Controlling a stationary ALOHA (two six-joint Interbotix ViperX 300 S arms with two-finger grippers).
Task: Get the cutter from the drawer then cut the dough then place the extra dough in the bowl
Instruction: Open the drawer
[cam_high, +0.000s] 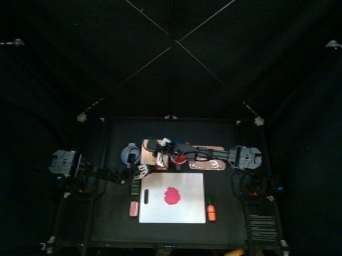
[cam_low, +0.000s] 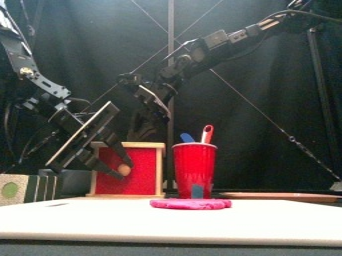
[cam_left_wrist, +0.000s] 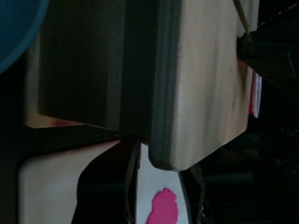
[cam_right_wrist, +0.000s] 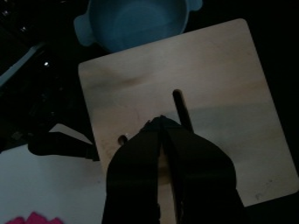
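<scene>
Black-curtained surface (cam_high: 114, 218): smooth pale wooden box (cam_right_wrist: 222, 79) (red drawer front (cam_low: 138, 160)), right hand (cam_right_wrist: 163, 128) pressed together over its top, left hand (cam_left_wrist: 162, 171) spread at its edge.

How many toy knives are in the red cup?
2. A blue knife and a red knife stand side by side in the red cup, with only their upper ends showing above the rim. The cup's wall could hide another.
</scene>
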